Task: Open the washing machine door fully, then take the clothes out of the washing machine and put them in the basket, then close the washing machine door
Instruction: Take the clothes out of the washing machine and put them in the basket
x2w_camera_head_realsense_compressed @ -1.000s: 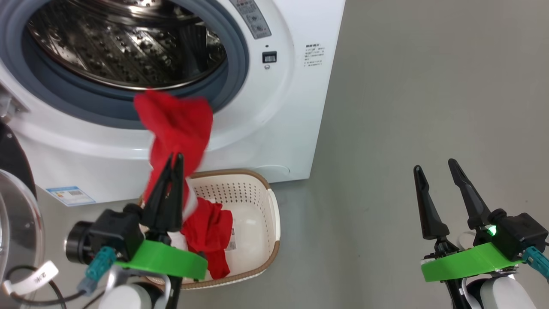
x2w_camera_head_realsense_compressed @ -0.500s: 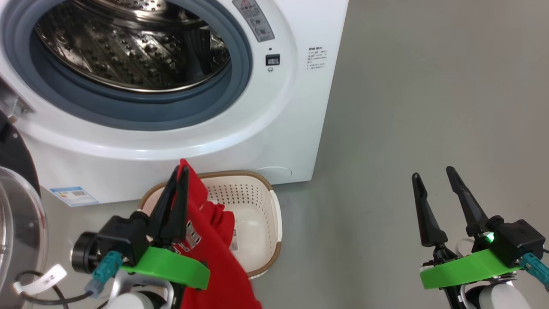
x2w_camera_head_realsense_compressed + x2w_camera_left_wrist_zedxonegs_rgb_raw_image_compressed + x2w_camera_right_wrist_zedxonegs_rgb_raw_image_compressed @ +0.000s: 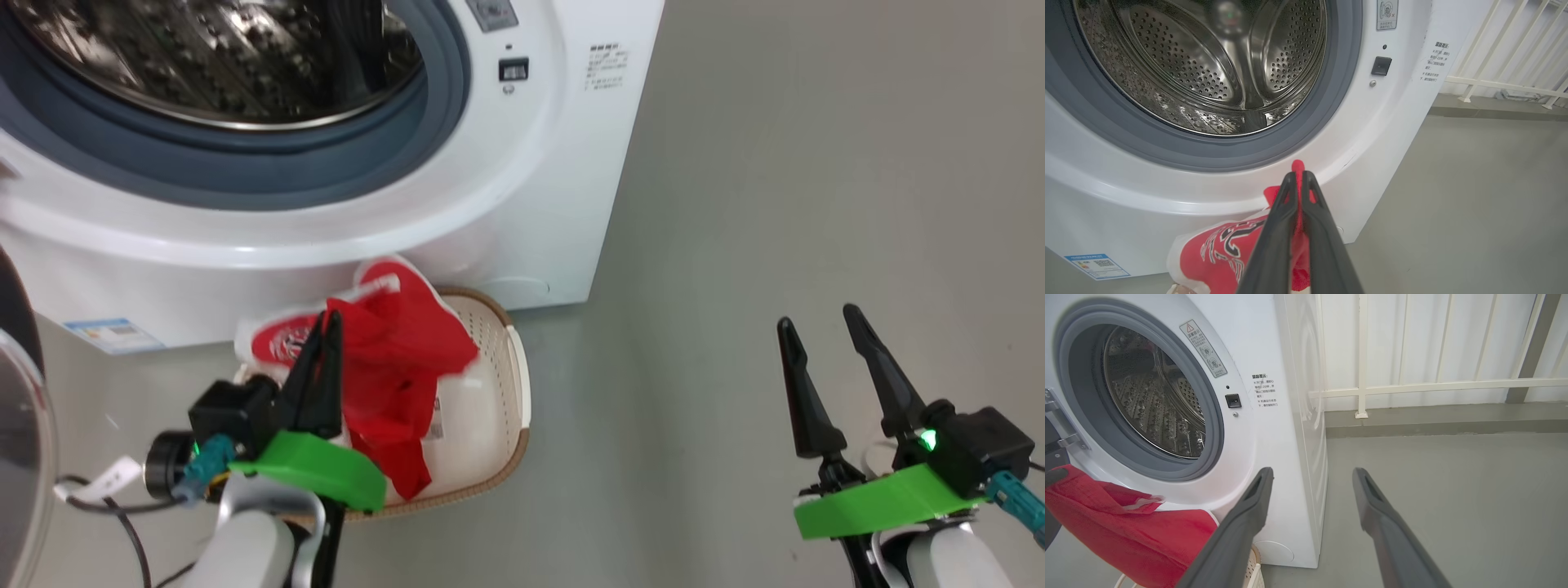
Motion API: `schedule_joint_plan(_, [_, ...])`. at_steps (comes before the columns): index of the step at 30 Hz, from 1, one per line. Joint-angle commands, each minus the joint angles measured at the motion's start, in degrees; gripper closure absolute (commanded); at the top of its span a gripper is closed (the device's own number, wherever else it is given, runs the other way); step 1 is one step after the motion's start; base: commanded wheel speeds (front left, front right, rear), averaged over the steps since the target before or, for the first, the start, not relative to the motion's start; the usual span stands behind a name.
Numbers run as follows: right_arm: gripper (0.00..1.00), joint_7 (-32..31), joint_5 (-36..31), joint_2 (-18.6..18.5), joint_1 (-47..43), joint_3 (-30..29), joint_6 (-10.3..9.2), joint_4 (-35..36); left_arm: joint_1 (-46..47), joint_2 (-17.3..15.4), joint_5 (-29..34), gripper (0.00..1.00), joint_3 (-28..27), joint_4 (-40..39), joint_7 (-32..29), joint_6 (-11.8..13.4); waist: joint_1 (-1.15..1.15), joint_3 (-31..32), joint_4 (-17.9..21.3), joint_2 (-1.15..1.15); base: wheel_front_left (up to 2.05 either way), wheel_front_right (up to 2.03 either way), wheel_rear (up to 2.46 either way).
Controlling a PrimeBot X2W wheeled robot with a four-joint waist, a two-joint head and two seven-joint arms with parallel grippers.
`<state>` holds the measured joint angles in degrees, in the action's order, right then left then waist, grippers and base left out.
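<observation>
The red garment (image 3: 400,347) is held over the basket (image 3: 517,384), pinched between the closed fingers of the left gripper (image 3: 331,322); the right gripper (image 3: 816,320) is spread and empty. No clothes are seen in the drum (image 3: 1208,73); release and closing the washing machine door (image 3: 23,457) are judged to remain.

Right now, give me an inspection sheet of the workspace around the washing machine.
Surface: grey floor.
Job's things: washing machine, no clothes seen in the visible drum; washing machine door open at the left; red clothes over and in the basket.
Clutter: nothing seen.
Pincers: left pincer shut on the clothes; right pincer open, holding nothing.
Cables: tagged dark cable beside the left wrist.
Surroundings: white railing beyond the machine.
</observation>
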<state>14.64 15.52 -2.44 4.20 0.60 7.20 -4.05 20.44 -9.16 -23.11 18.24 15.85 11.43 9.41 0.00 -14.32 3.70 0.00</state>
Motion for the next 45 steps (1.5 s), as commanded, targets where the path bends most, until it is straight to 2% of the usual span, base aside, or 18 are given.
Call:
schedule_joint_plan(1, [0.0, 0.4, -0.5, -0.4, 2.1, 1.5, 0.29, 1.5, 2.6, -0.6, -0.5, 1.0, -2.4, 0.6, 1.0, -0.9, 0.0, -1.9, 0.1, 0.0, 0.0, 0.0, 0.0])
schedule_joint_plan(11, [0.0, 0.4, -0.6, -0.4, 5.9, 2.8, 0.29, 2.0, 14.6, 0.2, -0.7, 1.0, -3.7, 20.7, 3.1, -3.7, 0.0, -10.1, 1.2, 0.0, 0.0, 0.0, 0.0])
schedule_joint_plan(20, [0.0, 0.4, 0.4, -0.4, 8.8, 3.9, 0.29, 1.9, 21.2, 0.6, -0.8, 1.0, -5.1, 34.2, 3.5, -5.6, 0.0, -15.2, 4.0, 0.0, 0.0, 0.0, 0.0])
schedule_joint_plan(31, [0.0, 0.4, 0.9, -0.4, 10.5, 4.5, 0.29, 2.2, 24.7, 1.2, -1.1, 1.0, -6.4, 44.6, 3.6, -7.4, 0.0, -18.8, 5.9, 0.0, 0.0, 0.0, 0.0])
schedule_joint_plan(38, [0.0, 0.4, 1.0, -0.4, 11.6, 5.4, 0.29, 2.3, 27.6, 1.6, -1.1, 1.0, -6.8, 50.5, 3.6, -6.6, 0.0, -21.4, 6.2, 0.0, 0.0, 0.0, 0.0])
schedule_joint_plan(43, [0.0, 0.4, 1.0, -0.4, 12.4, 6.0, 0.29, 2.7, 29.1, 1.9, -1.0, 1.0, -6.5, 54.0, 3.6, -7.2, 0.0, -23.1, 6.4, 0.0, 0.0, 0.0, 0.0])
schedule_joint_plan(44, [0.0, 0.4, 1.0, -0.4, 12.5, 6.1, 0.29, 2.7, 29.2, 1.9, -1.0, 0.8, -6.4, 54.6, 3.6, -7.2, 0.0, -23.3, 6.5, 0.0, 0.0, 0.0, 0.0])
schedule_joint_plan(45, [0.0, 0.4, 1.0, -0.4, 12.6, 6.2, 0.29, 2.7, 29.4, 1.9, -0.9, 0.39, -6.3, 55.1, 3.6, -7.1, 0.0, -23.6, 6.5, 0.0, 0.0, 0.0, 0.0])
